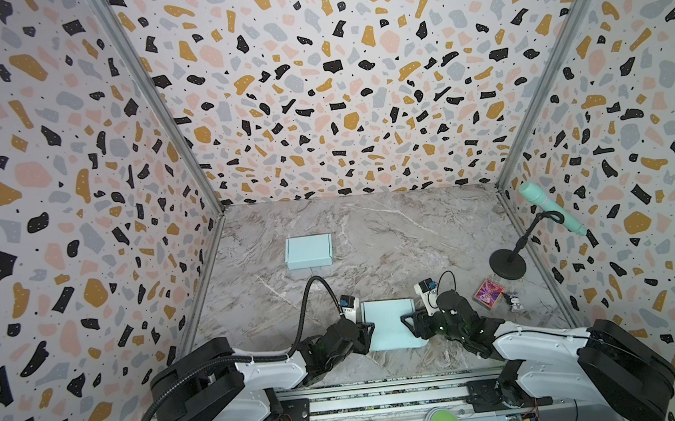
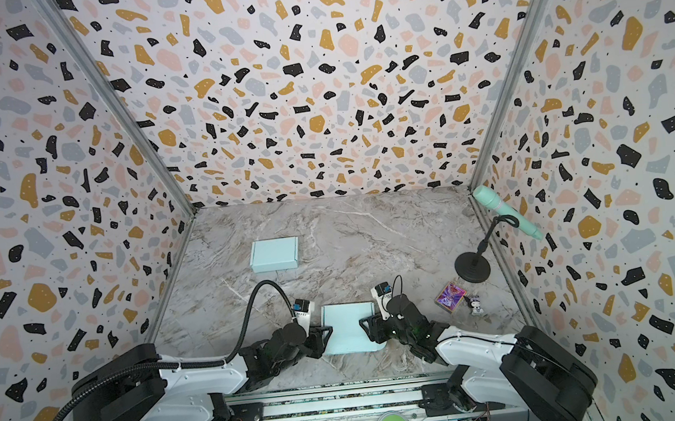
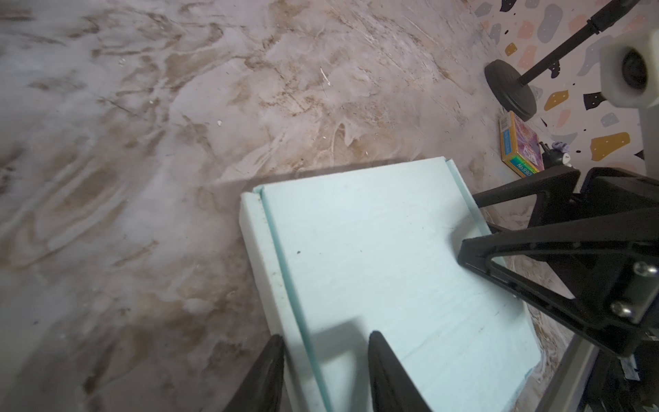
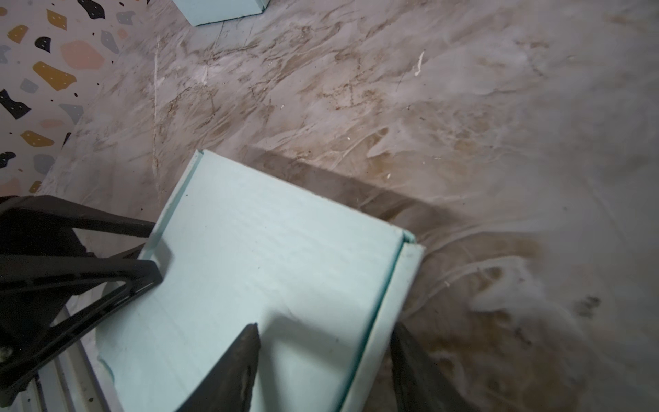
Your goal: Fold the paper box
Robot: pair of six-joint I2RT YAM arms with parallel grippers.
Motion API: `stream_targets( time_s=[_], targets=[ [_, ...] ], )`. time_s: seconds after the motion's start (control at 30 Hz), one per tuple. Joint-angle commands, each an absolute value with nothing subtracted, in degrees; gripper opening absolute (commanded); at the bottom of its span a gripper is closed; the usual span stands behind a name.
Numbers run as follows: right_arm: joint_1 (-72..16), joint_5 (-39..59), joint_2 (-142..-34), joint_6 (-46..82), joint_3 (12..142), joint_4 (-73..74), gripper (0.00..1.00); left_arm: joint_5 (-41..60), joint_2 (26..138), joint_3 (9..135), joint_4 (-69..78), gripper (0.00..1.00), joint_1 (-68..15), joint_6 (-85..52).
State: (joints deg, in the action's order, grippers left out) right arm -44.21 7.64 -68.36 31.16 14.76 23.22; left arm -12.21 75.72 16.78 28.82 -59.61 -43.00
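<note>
Grey marble-look table [image 1: 370, 225] carries two boxes, tops down, insides hidden: near pale blue paper box [image 1: 387, 324] at the front edge between the arms, long axis front-to-back, and far pale blue paper box [image 1: 308, 250] back left. Left gripper [image 3: 326, 335] and right gripper [image 4: 325, 325] are both spread, each straddling a side wall of the near box, not pinching. One mint microphone on black stand [image 1: 548, 207], one purple card pack [image 1: 489, 292], one tiny figurine [image 1: 516, 303]

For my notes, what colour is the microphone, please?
The microphone is mint green; clearest in a top view.
</note>
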Motion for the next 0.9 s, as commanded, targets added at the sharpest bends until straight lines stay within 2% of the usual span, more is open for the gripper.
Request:
stream_targets(
  time_s=[0.0, 0.23, 0.53, 0.67, 0.87],
  targets=[
    [-44.1, 10.4, -71.2, 30.0, 17.9, 27.1, 0.59, -13.2, 73.8, 15.5, 28.3, 0.4, -57.7, -42.6],
    [-44.1, 10.3, -73.0, 29.9, 19.4, 27.7, 0.6, -12.6, 71.5, 15.0, 26.0, 0.4, -54.8, -41.0],
    [-44.0, 6.0, -67.9, 29.1, 19.7, 20.9, 0.78, -12.8, 69.8, 14.0, 25.0, 0.39, -54.0, -41.0],
    [-44.0, 5.2, -64.9, 28.8, 19.9, 16.8, 0.81, -14.9, 62.4, 13.3, 21.3, 0.41, -54.0, -41.7],
    [-45.2, 4.2, -57.6, 29.7, 19.6, 9.4, 0.81, -15.9, 50.0, 14.9, 8.7, 0.44, -54.3, -41.2]
  ],
)
